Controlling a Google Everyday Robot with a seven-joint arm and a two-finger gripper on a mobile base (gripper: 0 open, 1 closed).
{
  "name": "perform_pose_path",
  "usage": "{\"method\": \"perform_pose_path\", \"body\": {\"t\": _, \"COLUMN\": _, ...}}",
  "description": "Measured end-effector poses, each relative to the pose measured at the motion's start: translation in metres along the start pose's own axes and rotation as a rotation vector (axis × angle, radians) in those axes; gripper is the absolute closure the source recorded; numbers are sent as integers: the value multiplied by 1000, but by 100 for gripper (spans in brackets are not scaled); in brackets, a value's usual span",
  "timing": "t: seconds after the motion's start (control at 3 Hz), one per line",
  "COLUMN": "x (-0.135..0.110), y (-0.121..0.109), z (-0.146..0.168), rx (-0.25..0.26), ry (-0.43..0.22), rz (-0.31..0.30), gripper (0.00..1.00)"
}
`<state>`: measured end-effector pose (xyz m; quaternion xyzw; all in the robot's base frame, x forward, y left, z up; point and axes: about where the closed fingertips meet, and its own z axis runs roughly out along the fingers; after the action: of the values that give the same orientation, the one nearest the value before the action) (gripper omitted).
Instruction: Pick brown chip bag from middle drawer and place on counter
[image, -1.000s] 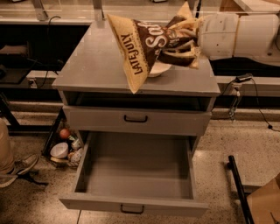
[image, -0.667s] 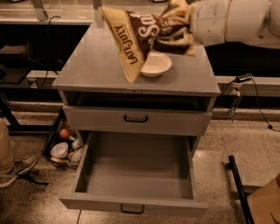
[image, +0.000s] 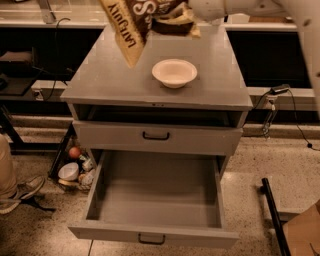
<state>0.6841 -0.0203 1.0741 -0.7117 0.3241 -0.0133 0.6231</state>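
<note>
The brown chip bag (image: 142, 22) hangs at the top of the camera view, high above the counter (image: 110, 75), its yellow-edged lower corner pointing down to the left of a white bowl (image: 174, 73). My gripper (image: 182, 17) is at the top, shut on the bag's right end, with the white arm (image: 240, 7) reaching in from the upper right. The middle drawer (image: 155, 200) is pulled open at the bottom, with nothing in it, and has a small dark handle (image: 151, 239) on its front.
A closed grey drawer front with a black handle (image: 155, 135) sits above the open drawer. Clutter lies on the floor at left (image: 75, 167). A shoe (image: 22, 192) shows at far left, a black bar (image: 274, 220) at right, cables (image: 280, 100) at the right.
The bag and gripper have risen and moved left, now partly cut off by the top edge. The view of the cabinet is unchanged, and the bowl is fully uncovered.
</note>
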Motion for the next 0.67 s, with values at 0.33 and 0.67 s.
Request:
{"method": "perform_pose_path", "body": {"t": 0.33, "x": 6, "y": -7, "z": 38, "rx": -45, "ry": -19, "rz": -9, "gripper": 100}}
{"method": "perform_pose_path", "body": {"t": 0.67, "x": 8, "y": 0, "z": 88, "rx": -154, "ry": 15, "rz": -44, "gripper": 100}}
